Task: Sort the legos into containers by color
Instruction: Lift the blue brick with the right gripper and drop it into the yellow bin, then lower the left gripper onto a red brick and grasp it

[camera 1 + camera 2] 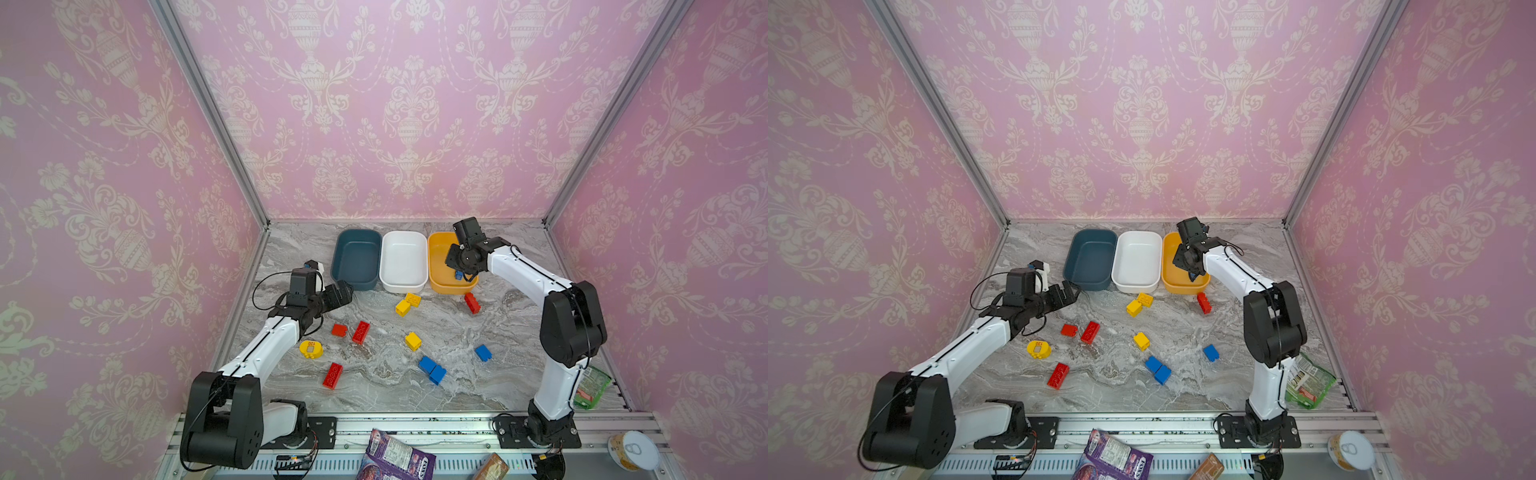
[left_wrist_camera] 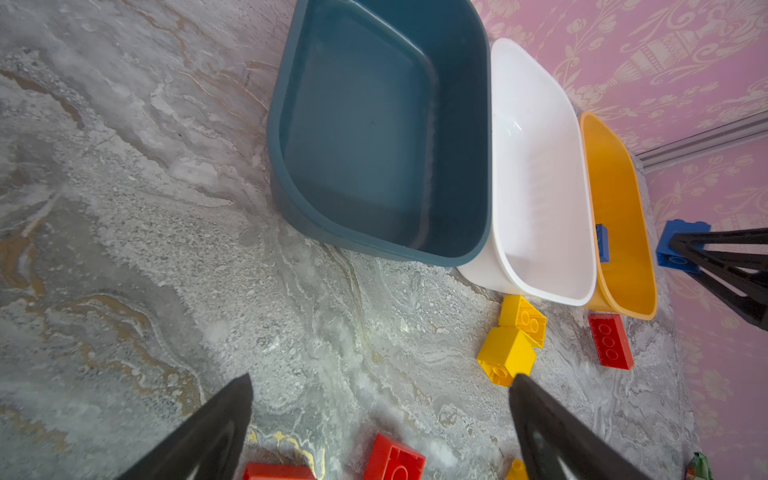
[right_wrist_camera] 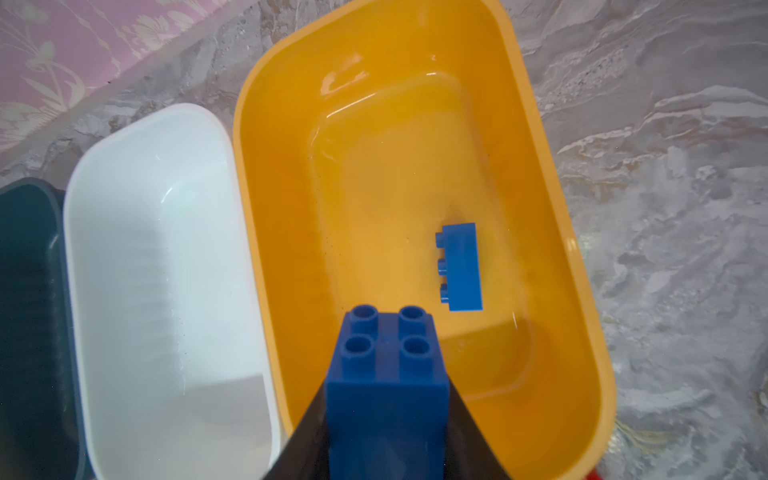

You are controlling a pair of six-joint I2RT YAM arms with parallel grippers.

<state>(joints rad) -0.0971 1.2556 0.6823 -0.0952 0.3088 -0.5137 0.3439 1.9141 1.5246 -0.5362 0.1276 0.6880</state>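
Observation:
Three containers stand in a row at the back: teal-blue (image 1: 356, 259), white (image 1: 404, 262), yellow-orange (image 1: 438, 249). My right gripper (image 3: 388, 395) hangs over the yellow-orange tub (image 3: 415, 124), shut on a blue lego (image 3: 388, 365). Another blue lego (image 3: 461, 268) lies on that tub's floor. My left gripper (image 2: 381, 378) is open and empty, low by the teal tub's (image 2: 374, 124) front corner. Loose on the table are yellow bricks (image 1: 407, 303), red bricks (image 1: 360, 332), blue bricks (image 1: 432, 369) and a round yellow piece (image 1: 311, 349).
A green snack packet (image 1: 590, 386) lies beside the right arm's base. A purple packet (image 1: 395, 457), a brown packet (image 1: 492, 467) and a tin can (image 1: 633, 451) sit on the front rail. Pink patterned walls close in the left, back and right sides.

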